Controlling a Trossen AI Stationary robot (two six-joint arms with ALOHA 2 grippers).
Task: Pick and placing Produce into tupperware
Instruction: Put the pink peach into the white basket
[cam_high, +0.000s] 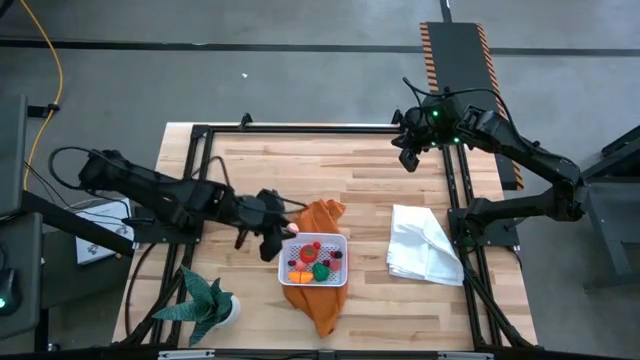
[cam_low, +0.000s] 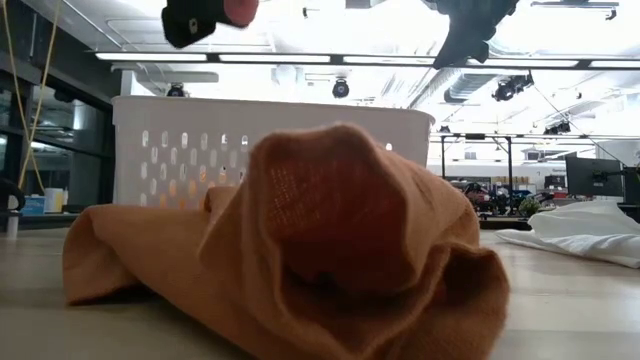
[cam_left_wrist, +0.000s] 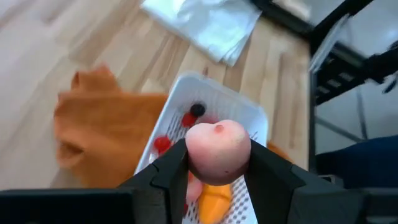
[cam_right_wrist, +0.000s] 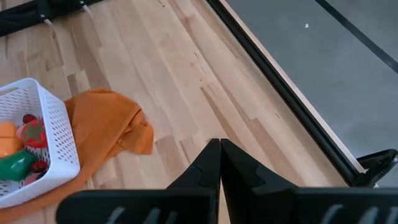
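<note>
Left gripper (cam_left_wrist: 217, 171) pinches smooth pink produce (cam_left_wrist: 218, 151)

Orange cloth (cam_low: 300, 250) heaped before white perforated tupperware (cam_low: 190, 150), pale cloth (cam_low: 590, 230) beyond.

Light wood plank table (cam_high: 370, 180) with a black frame rail (cam_high: 300, 128), on grey concrete floor (cam_high: 250, 70). Hazard-striped black strip (cam_high: 458, 60) behind it, yellow cable (cam_high: 52, 60) far left. Low view: open ceiling with long strip lights (cam_low: 300, 57), ducting, a monitor (cam_low: 592, 176) at right.
</note>
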